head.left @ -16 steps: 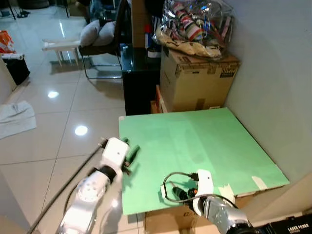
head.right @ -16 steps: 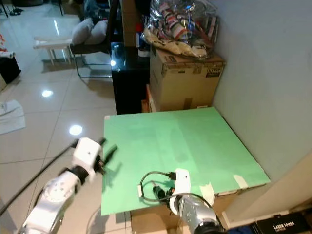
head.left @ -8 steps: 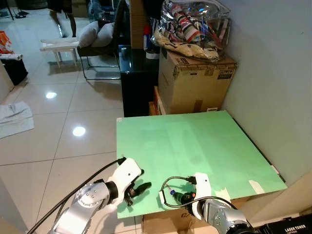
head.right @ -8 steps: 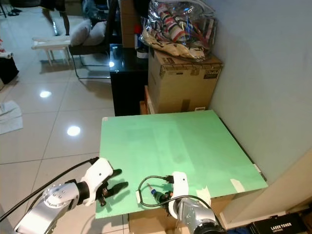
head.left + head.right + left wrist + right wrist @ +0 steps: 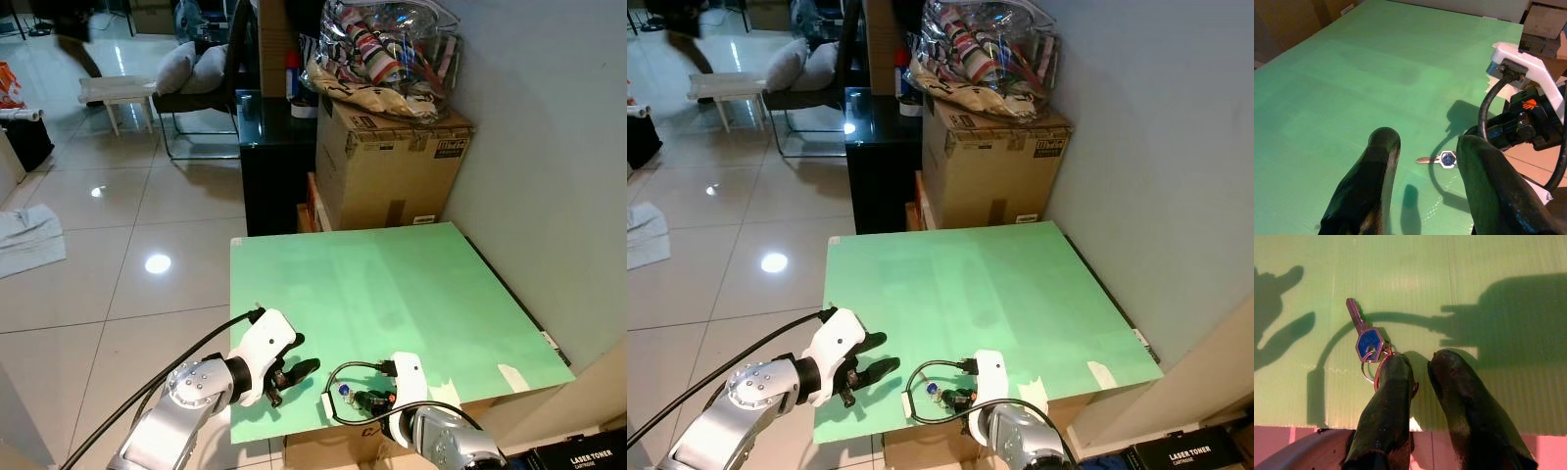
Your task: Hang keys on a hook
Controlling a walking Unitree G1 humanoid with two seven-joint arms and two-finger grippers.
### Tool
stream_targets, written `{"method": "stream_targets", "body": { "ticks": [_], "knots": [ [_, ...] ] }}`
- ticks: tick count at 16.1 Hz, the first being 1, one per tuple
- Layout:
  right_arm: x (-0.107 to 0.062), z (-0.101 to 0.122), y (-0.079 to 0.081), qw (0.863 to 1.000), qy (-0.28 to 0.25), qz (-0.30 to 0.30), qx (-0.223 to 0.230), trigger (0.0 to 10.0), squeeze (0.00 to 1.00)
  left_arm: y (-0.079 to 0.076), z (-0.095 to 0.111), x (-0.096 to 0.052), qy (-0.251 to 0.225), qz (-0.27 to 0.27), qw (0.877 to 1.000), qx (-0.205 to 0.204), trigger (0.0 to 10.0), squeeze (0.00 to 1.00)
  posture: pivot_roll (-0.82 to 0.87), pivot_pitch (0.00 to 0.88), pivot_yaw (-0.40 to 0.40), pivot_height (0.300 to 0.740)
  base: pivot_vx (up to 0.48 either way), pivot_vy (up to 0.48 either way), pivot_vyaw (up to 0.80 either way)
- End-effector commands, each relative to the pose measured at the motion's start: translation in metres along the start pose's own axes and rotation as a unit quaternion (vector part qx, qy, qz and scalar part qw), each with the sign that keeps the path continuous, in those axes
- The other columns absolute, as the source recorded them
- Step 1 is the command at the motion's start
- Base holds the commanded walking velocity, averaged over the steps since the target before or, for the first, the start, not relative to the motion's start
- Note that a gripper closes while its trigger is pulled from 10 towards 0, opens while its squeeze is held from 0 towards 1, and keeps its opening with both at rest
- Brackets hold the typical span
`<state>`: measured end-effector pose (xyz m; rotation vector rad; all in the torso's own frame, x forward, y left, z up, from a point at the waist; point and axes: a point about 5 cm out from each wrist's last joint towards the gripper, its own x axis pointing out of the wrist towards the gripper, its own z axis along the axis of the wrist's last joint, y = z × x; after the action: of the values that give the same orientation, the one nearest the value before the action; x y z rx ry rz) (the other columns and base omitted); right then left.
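Head views: you see the green board (image 5: 392, 284) on a cardboard box; the key (image 5: 932, 390) lies near its front edge, between both grippers.
Left wrist: your left gripper (image 5: 1422, 147) hovers with fingers apart, key beyond them.
Right wrist: your right gripper (image 5: 1420, 366) has fingers slightly apart, key ring (image 5: 1373, 369) touching one finger.

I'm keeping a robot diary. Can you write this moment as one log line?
step: reach key | key: flat on board | right gripper: open, beside key ring | left gripper: open, near key
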<state>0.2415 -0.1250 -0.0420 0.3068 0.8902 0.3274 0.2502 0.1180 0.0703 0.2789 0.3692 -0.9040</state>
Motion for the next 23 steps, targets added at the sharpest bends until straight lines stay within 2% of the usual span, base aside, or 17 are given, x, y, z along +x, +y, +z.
{"method": "stream_targets", "body": {
  "ticks": [1,3,5,10,11,12,13,14,15,16,17,18,19,20,21,22,23],
  "knots": [
    [-0.002,0.001,-0.004,1.000,-0.004,-0.011,-0.010,0.0,0.00,0.000,0.003,0.001,0.001,0.002,1.000,0.004,10.0,0.00,-0.09,0.000,-0.034,0.740,0.000,0.000,0.00],
    [-0.014,0.025,-0.007,0.995,-0.091,0.001,-0.029,0.0,0.00,0.000,0.002,0.001,0.000,0.007,1.000,-0.003,10.0,0.00,-0.09,0.000,-0.037,0.740,0.000,0.000,0.00],
    [-0.033,0.039,-0.010,0.986,-0.157,-0.004,-0.047,0.0,0.00,0.000,0.002,0.001,-0.006,0.010,1.000,-0.010,10.0,0.00,-0.09,0.000,-0.033,0.740,0.000,0.000,0.00],
    [-0.052,0.068,0.005,0.965,-0.242,-0.013,-0.097,0.0,0.00,0.000,0.003,0.006,-0.011,0.007,1.000,-0.013,10.0,0.00,-0.12,0.000,-0.019,0.740,0.000,0.000,0.00],
    [-0.059,0.075,0.002,0.949,-0.275,-0.054,-0.145,0.0,0.00,-0.001,0.003,0.009,-0.024,0.012,0.999,-0.025,10.0,0.00,-0.12,0.000,-0.017,0.740,0.000,0.000,0.00],
    [-0.072,0.076,-0.007,0.925,-0.304,-0.113,-0.197,0.0,0.00,-0.005,0.000,0.012,-0.032,0.018,0.998,-0.053,10.0,0.00,-0.12,0.000,-0.017,0.740,0.000,0.000,0.00],
    [-0.081,0.069,-0.016,0.916,-0.305,-0.148,-0.216,0.0,0.00,-0.008,-0.005,0.013,-0.029,0.029,0.997,-0.066,10.0,0.00,-0.12,0.000,-0.018,0.740,0.000,0.000,0.00],
    [-0.084,0.064,-0.020,0.917,-0.302,-0.159,-0.207,3.4,0.00,-0.008,-0.006,0.014,-0.030,0.035,0.996,-0.078,10.0,0.00,-0.13,0.000,-0.019,0.740,0.000,0.000,0.00],
    [-0.091,0.050,-0.033,0.919,-0.288,-0.188,-0.192,10.0,0.00,-0.005,-0.010,0.015,-0.034,0.066,0.991,-0.109,10.0,0.00,-0.13,0.000,-0.018,0.740,0.000,0.000,0.00],
    [-0.105,0.026,-0.055,0.914,-0.273,-0.240,-0.177,10.0,0.00,0.002,-0.018,0.019,-0.033,0.125,0.978,-0.163,10.0,0.00,-0.14,0.000,-0.017,0.740,0.000,0.000,0.00],
    [-0.115,0.010,-0.065,0.909,-0.270,-0.268,-0.171,10.0,0.00,0.008,-0.021,0.020,-0.038,0.163,0.967,-0.191,10.0,0.00,-0.15,0.000,-0.013,0.740,0.000,0.000,0.00],
    [-0.122,-0.003,-0.071,0.906,-0.265,-0.281,-0.175,10.0,0.00,0.013,-0.024,0.019,-0.041,0.189,0.959,-0.207,10.0,0.00,-0.16,0.005,-0.009,0.740,0.000,0.000,0.00],
    [-0.124,-0.008,-0.072,0.905,-0.263,-0.284,-0.176,10.0,0.00,0.014,-0.025,0.019,-0.040,0.196,0.958,-0.206,10.0,0.00,-0.16,0.008,-0.005,0.740,0.000,0.000,0.00],
    [-0.126,-0.027,-0.073,0.913,-0.248,-0.276,-0.171,10.0,0.00,0.009,-0.027,0.023,-0.033,0.187,0.965,-0.183,10.0,0.00,-0.17,0.019,0.003,0.740,0.000,0.000,0.00],
    [-0.126,-0.032,-0.073,0.916,-0.245,-0.273,-0.164,10.0,0.00,0.006,-0.027,0.026,-0.031,0.180,0.968,-0.172,10.0,0.00,-0.17,0.019,0.003,0.740,0.000,0.000,0.00],
    [-0.121,-0.040,-0.073,0.921,-0.235,-0.268,-0.157,10.0,0.00,-0.003,-0.027,0.033,-0.026,0.158,0.976,-0.147,10.0,0.00,-0.17,0.030,0.011,0.740,0.000,0.000,0.00],
    [-0.109,-0.049,-0.073,0.928,-0.223,-0.257,-0.151,10.0,0.00,-0.012,-0.027,0.040,-0.020,0.140,0.983,-0.119,10.0,0.00,-0.18,0.035,0.020,0.740,0.000,0.000,0.00]
  ]
}}
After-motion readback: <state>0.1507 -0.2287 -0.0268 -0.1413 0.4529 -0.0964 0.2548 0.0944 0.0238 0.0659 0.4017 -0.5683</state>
